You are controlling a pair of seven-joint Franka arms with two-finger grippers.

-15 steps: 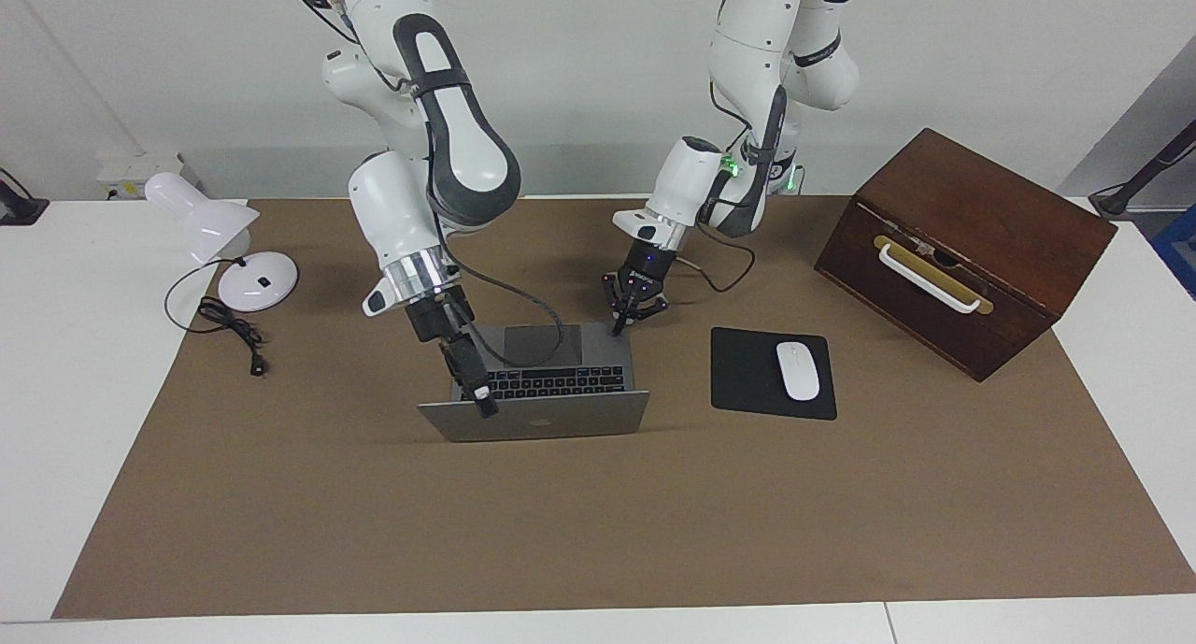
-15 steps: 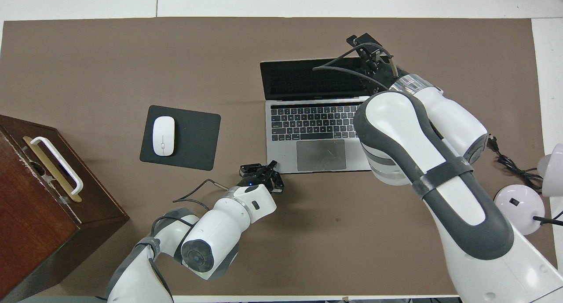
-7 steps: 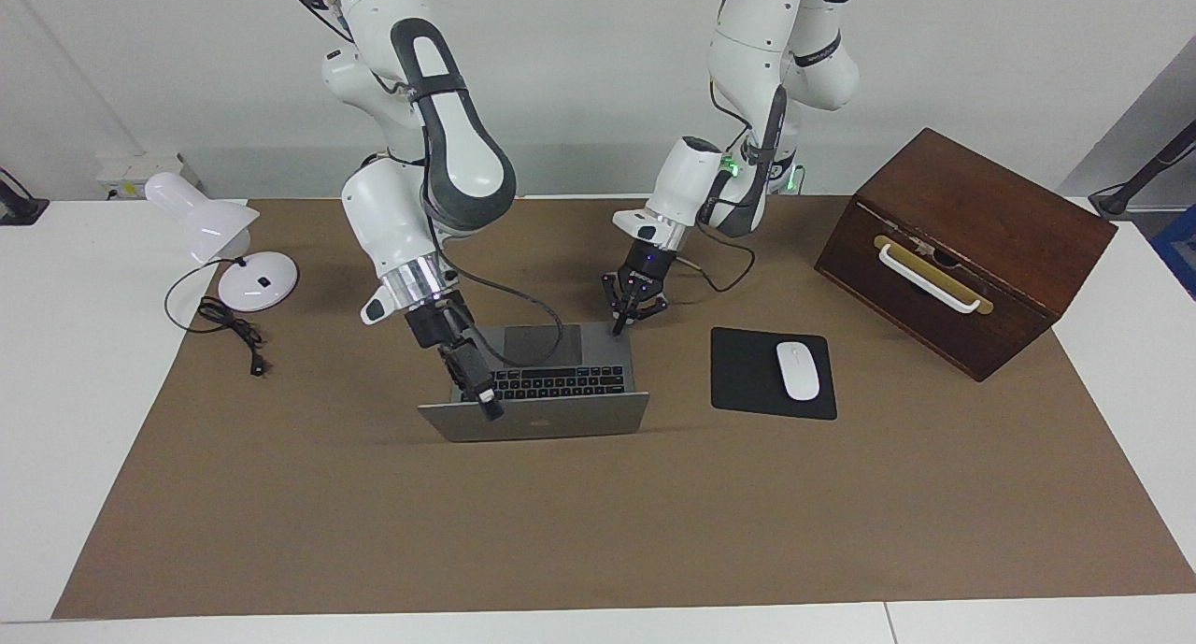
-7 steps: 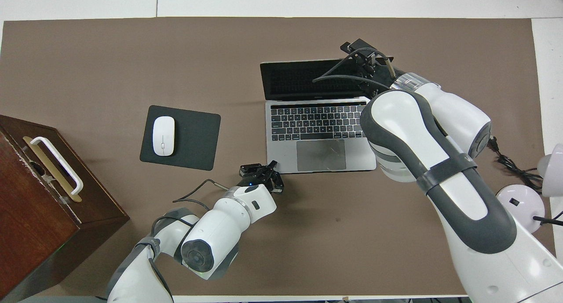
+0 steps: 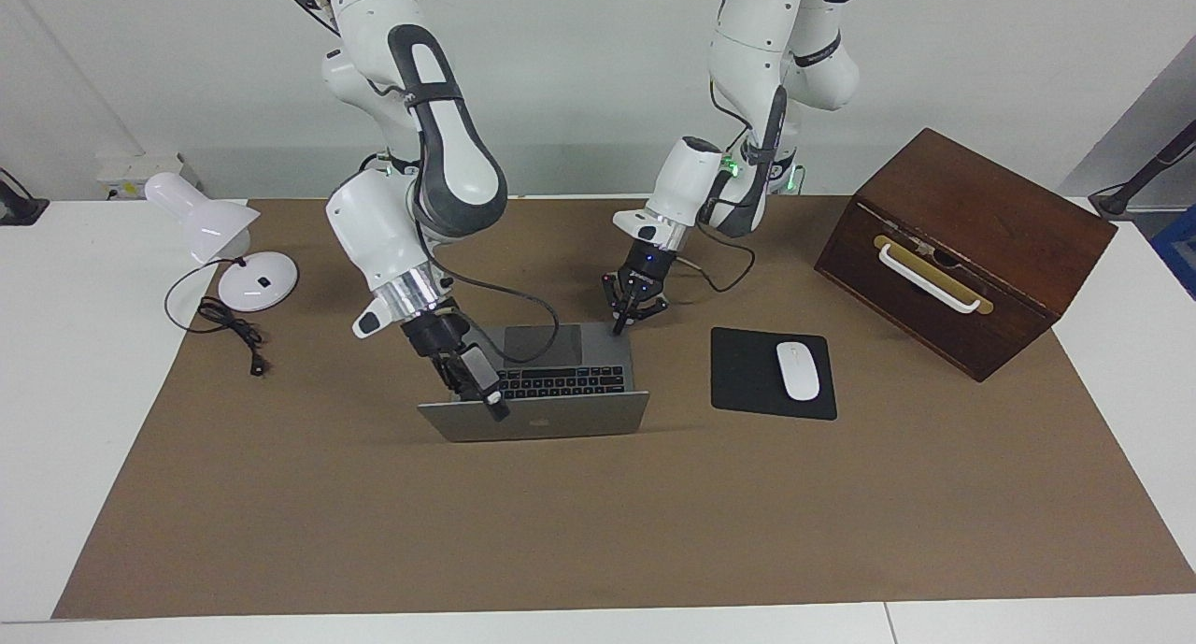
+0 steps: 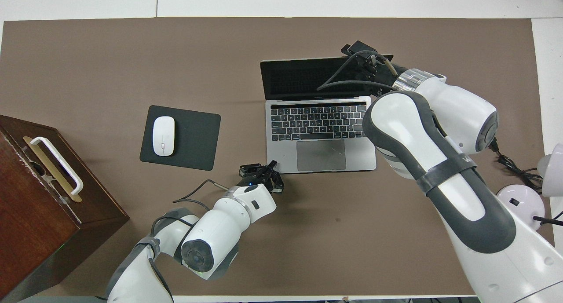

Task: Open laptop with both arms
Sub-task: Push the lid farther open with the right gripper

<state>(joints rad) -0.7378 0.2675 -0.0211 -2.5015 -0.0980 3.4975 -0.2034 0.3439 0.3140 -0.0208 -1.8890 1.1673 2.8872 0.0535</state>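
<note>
The silver-grey laptop [image 5: 570, 418] stands open on the brown mat, its lid tilted back away from the robots. Its black keys and grey trackpad show in the overhead view [image 6: 317, 123]. My right gripper [image 5: 492, 403] is at the lid's top edge, near the corner toward the right arm's end of the table; it also shows in the overhead view [image 6: 357, 50]. My left gripper [image 5: 624, 319] is shut and low at the base's corner nearest the robots, toward the left arm's end. One fingertip [image 5: 617, 327] rests at that corner. It also shows in the overhead view [image 6: 264, 170].
A black mouse pad [image 5: 743, 375] with a white mouse [image 5: 797, 370] lies beside the laptop toward the left arm's end. A brown wooden box [image 5: 967, 242] with a white handle stands past it. A white desk lamp [image 5: 217, 231] and its cable are at the right arm's end.
The right arm's elbow and forearm have swung out toward its own end of the table while its gripper stayed at the lid's edge. The lid's tilt looks about the same. The left arm has not moved.
</note>
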